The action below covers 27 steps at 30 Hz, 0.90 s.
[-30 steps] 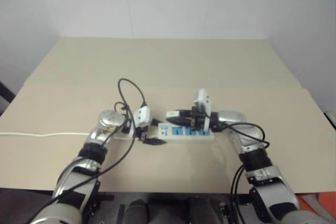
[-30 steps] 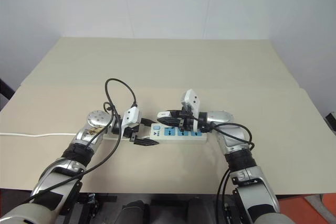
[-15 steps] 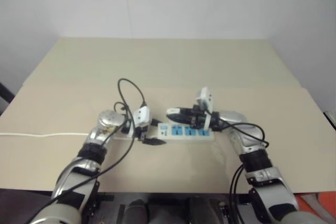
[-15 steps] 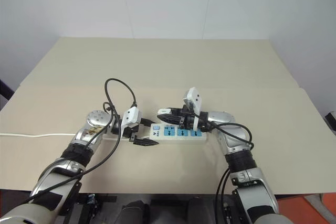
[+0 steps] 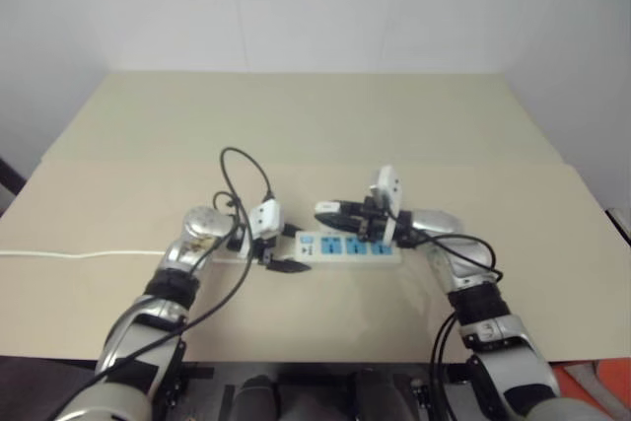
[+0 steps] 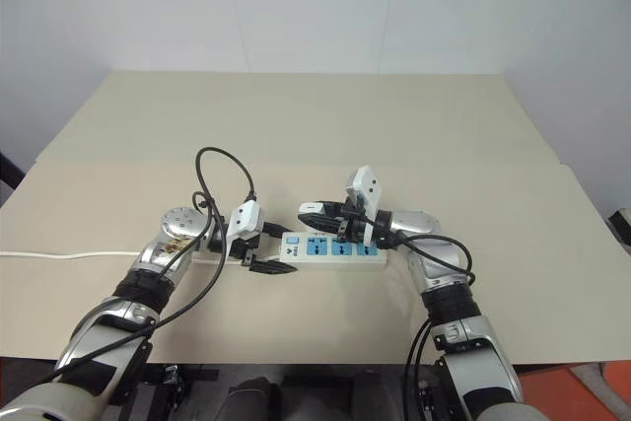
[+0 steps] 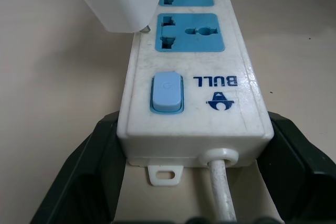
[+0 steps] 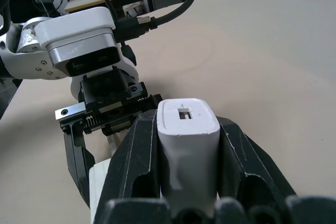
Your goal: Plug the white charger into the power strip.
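Charger poised above power strip
Right hand clamps charger; left hand clamps strip's switch end on tabletop.

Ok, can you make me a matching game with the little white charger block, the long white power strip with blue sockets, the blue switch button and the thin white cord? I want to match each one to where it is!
Things:
1. small white charger block
2. long white power strip with blue sockets
3. blue switch button
4. thin white cord

Places:
A. on the strip's end, beside the nearest socket
B. pinched in the right gripper, above the strip
C. trailing across the table to the robot's left
D. its end clamped by the left gripper

Pairs: 1-B, 2-D, 3-A, 4-C
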Motion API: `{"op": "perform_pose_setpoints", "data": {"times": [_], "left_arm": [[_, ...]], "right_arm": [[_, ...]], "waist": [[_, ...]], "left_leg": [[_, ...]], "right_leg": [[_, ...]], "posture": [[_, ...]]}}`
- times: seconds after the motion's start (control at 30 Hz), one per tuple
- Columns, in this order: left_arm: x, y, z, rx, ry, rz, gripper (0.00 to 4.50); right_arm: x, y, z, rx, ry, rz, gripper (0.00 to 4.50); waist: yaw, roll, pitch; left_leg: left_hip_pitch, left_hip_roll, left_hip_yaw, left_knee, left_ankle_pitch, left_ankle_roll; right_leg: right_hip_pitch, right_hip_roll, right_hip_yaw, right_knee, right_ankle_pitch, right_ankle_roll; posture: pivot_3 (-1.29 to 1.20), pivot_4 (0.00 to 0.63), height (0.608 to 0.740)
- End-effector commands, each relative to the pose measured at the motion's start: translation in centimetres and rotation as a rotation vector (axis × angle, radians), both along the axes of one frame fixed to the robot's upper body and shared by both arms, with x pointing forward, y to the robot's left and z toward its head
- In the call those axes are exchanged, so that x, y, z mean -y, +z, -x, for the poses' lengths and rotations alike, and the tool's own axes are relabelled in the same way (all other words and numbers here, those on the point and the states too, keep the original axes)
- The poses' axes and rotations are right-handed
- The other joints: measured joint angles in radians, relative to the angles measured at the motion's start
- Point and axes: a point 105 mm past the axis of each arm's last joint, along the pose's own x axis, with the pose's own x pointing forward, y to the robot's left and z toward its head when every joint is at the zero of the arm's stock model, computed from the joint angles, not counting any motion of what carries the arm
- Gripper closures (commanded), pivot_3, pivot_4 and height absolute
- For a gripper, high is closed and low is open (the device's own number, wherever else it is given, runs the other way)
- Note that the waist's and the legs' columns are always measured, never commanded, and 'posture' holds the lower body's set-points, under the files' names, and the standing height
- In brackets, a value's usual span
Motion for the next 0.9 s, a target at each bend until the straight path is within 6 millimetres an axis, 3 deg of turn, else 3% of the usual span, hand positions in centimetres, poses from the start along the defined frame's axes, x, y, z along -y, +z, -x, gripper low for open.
{"op": "perform_pose_setpoints", "data": {"times": [0.03, 0.9], "left_arm": [[-0.5, -0.5, 0.3, -0.015, -0.014, -0.043, 1.23], [-0.8, -0.3, 0.2, -0.009, -0.008, -0.049, 1.23]], "right_arm": [[0.4, -0.3, 0.3, 0.008, 0.002, 0.012, 3.33], [-1.1, -2.0, 0.8, 0.021, 0.047, 0.05, 3.33]], "waist": [[0.0, 0.0, 0.0], [-0.004, 0.0, 0.0]], "left_leg": [[0.0, 0.0, 0.0, 0.0, 0.0, 0.0], [0.002, 0.002, 0.0, 0.0, 0.0, 0.0]], "right_leg": [[0.0, 0.0, 0.0, 0.0, 0.0, 0.0], [0.0, 0.003, 0.001, 0.002, 0.0, -0.001]], "posture": [[0.0, 0.15, 0.74], [0.0, 0.15, 0.74]]}}
